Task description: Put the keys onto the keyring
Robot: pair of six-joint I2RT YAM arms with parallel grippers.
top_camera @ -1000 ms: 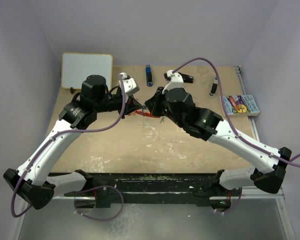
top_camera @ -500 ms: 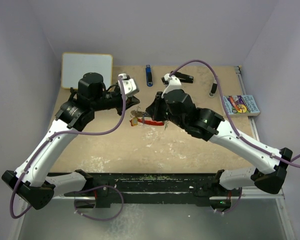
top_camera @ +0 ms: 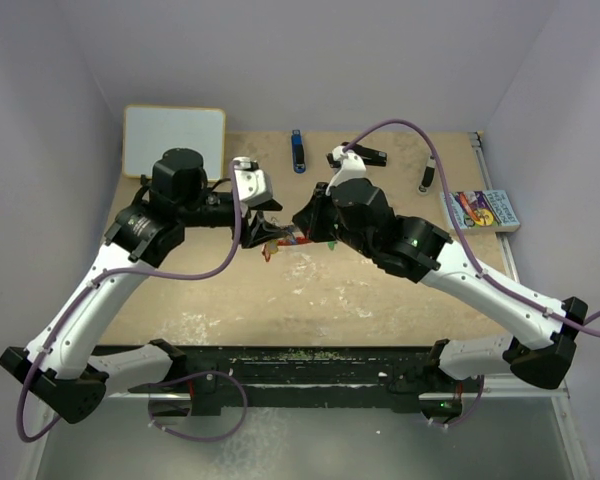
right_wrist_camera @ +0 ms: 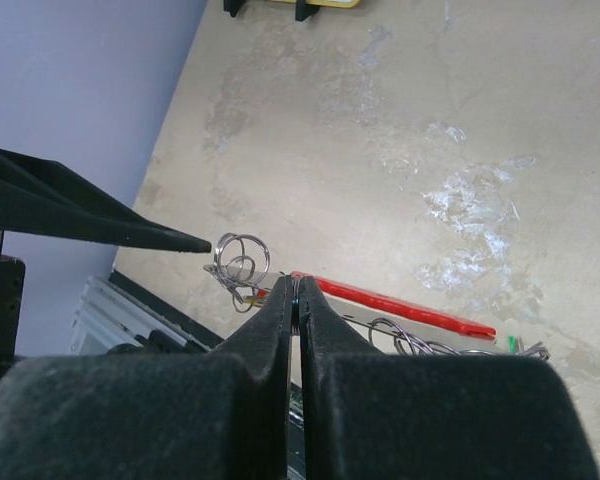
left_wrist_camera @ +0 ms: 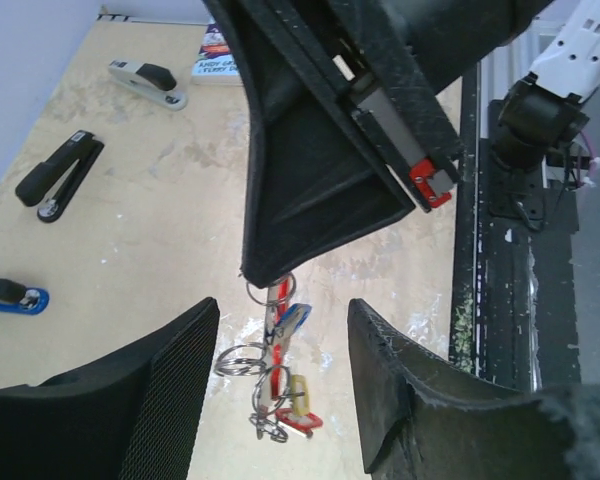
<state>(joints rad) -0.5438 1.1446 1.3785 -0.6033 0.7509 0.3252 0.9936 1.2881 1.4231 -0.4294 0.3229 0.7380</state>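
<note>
My right hand (right_wrist_camera: pixel 294 300) pinches the keyring (right_wrist_camera: pixel 390 305) above the counter (right_wrist_camera: pixel 400 120); the keys (left_wrist_camera: pixel 288 385) dangle between the spread-open fingers of my left hand (left_wrist_camera: pixel 282 318). I should close gently, steadying one ring without tugging.

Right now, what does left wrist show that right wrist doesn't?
Left wrist only: three staplers, a booklet, and blue, yellow and red key tags below the right gripper tip, between the open left fingers.
Right wrist only: the red clip at full length, the right gripper pinched shut on its end, and a green tag.
Both: the silver rings and the table.
</note>
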